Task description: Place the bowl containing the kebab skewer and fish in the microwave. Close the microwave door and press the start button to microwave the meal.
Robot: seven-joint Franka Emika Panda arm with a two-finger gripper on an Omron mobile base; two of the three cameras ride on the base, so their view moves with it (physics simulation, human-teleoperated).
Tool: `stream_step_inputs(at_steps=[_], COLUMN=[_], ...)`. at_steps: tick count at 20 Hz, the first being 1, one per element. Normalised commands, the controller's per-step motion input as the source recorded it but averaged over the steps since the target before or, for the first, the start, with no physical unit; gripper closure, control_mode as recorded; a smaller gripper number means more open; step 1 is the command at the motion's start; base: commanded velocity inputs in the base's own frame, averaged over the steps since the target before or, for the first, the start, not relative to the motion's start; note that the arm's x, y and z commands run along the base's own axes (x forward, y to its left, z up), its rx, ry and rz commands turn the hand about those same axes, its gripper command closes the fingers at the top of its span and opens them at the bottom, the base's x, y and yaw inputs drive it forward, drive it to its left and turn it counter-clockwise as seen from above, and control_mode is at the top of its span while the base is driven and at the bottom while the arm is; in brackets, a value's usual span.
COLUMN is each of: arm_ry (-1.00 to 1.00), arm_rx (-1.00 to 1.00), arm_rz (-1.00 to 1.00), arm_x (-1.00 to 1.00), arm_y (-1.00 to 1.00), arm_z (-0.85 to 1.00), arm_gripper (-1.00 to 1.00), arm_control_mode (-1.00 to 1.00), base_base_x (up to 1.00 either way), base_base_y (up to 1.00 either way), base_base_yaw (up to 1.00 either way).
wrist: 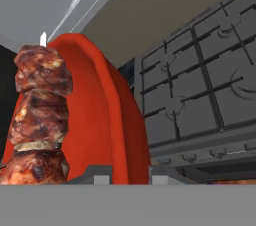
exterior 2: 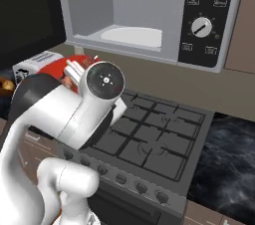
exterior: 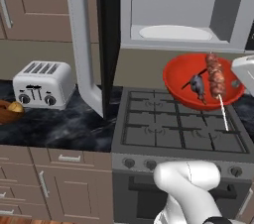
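Two pieces of food ride in the red bowl (exterior: 203,82), the kebab skewer (exterior: 216,80) and the small fish (exterior: 197,85), and the bowl hangs tilted at the right of the left base view, above the stove (exterior: 183,129) and below the open microwave (exterior: 181,12). At the bottom of the hand view the gripper (wrist: 131,177) pinches the bowl's rim, jaws narrow around it. To do this lift well, I would level the bowl first, since the skewer's stick overhangs the rim, then raise it clear of the cavity sill before moving in over the turntable (exterior: 174,32). The microwave door (exterior: 94,34) stands open at upper left. In the right base view the arm hides most of the bowl.
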Motion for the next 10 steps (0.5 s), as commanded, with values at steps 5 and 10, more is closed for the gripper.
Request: stream_step_inputs(at_steps=[5, 10], arm_ry=[0.0, -0.05], arm_rx=[-0.01, 0.0], arm_rz=[-0.19, -0.22], arm_x=[0.25, 0.49], arm_y=[0.0, 0.0], arm_z=[0.44, 0.23], arm_gripper=[1.0, 1.0], arm_control_mode=[-1.0, -1.0], base_base_x=[0.0, 0.0], base_base_y=[0.0, 0.0], base_base_yaw=[0.0, 0.0])
